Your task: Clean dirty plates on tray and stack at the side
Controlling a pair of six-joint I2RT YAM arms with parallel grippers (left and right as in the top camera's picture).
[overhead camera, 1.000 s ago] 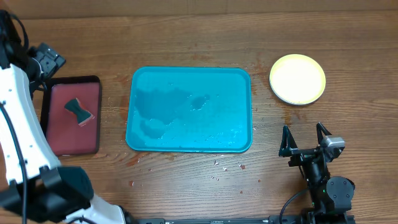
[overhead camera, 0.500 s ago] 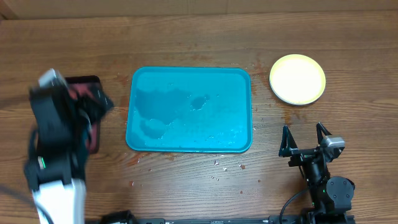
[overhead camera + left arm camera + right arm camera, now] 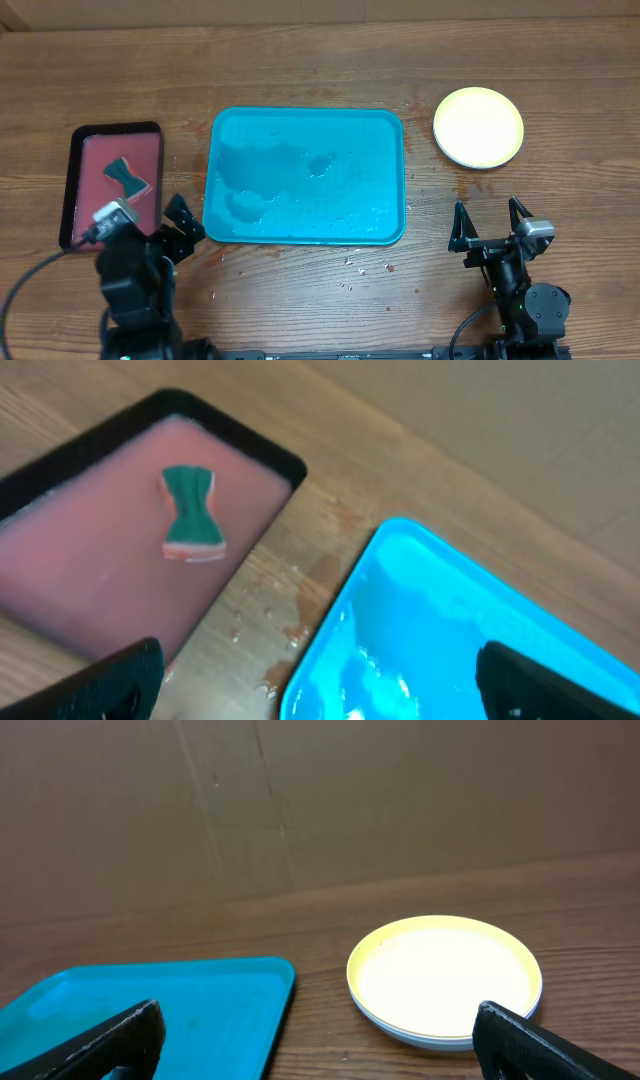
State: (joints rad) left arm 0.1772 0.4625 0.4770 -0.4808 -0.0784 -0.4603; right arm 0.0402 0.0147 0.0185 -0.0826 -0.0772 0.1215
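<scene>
The turquoise tray (image 3: 300, 140) lies in the middle of the table, wet and with no plate on it; it also shows in the left wrist view (image 3: 460, 620) and the right wrist view (image 3: 150, 1005). The plates (image 3: 478, 127) are stacked on the table at the far right, the yellow-green one on top, with a white rim under it in the right wrist view (image 3: 445, 978). The light blue plate cannot be made out. My left gripper (image 3: 165, 225) (image 3: 320, 685) is open and empty by the tray's front left corner. My right gripper (image 3: 488, 222) (image 3: 320, 1040) is open and empty, in front of the stack.
A black-rimmed tray with pink inside (image 3: 90, 160) (image 3: 90, 580) lies at the left and holds a green sponge (image 3: 126, 177) (image 3: 190, 510). Droplets and small bits (image 3: 350, 265) lie on the wood in front of the turquoise tray. Reddish wet marks (image 3: 290, 630) lie by its left corner.
My left arm has swung from over the black-rimmed tray down to the front left, near the turquoise tray's corner. The right arm, plates and tray have not moved.
</scene>
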